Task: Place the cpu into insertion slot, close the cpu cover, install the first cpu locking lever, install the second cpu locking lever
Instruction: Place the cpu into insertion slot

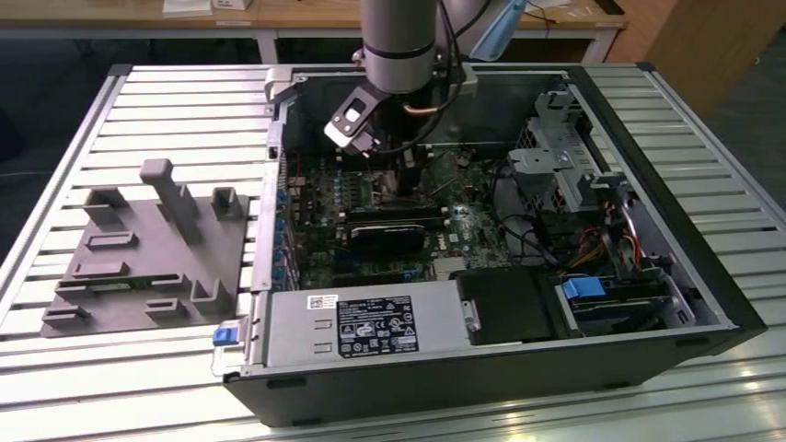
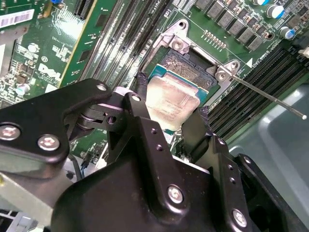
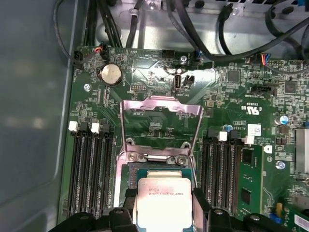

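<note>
**A:** What is nearest to the wrist cameras?

**B:** The gripper (image 2: 171, 104). Its two black fingers (image 2: 195, 128) press on two opposite edges of the cpu (image 2: 169, 94), so it is grasping the chip.

**A:** Where is the cpu exactly?

**B:** Its silver-grey top faces the cameras in both wrist views. It is over the near part of the insertion slot (image 2: 190, 66). The dark centre of the slot shows just beyond the far edge of the chip. Whether the chip already touches the slot, I cannot tell.

**A:** Is the cpu cover down?

**B:** No. In the first wrist view the cpu cover (image 3: 161, 108) is swung open on the far side of the slot. The green board shows through its square cut-out. In the second wrist view one thin locking lever (image 2: 263, 95) sticks out from a corner of the slot and points away from it.

**A:** What is around the slot?

**B:** Long black memory slots (image 3: 91, 169) run on both sides of it. Farther on the board there is a round coin battery (image 3: 110, 74), and beyond it black cables (image 3: 222, 29) lie against the metal wall.

**A:** And the wider scene?

**B:** In the exterior view the arm (image 1: 399, 41) reaches down into an open computer case (image 1: 724, 304). The case lies on a slatted metal table (image 1: 184, 101). A grey fixture (image 1: 147, 249) stands on the table at the exterior view's left, just beside the case.
</note>
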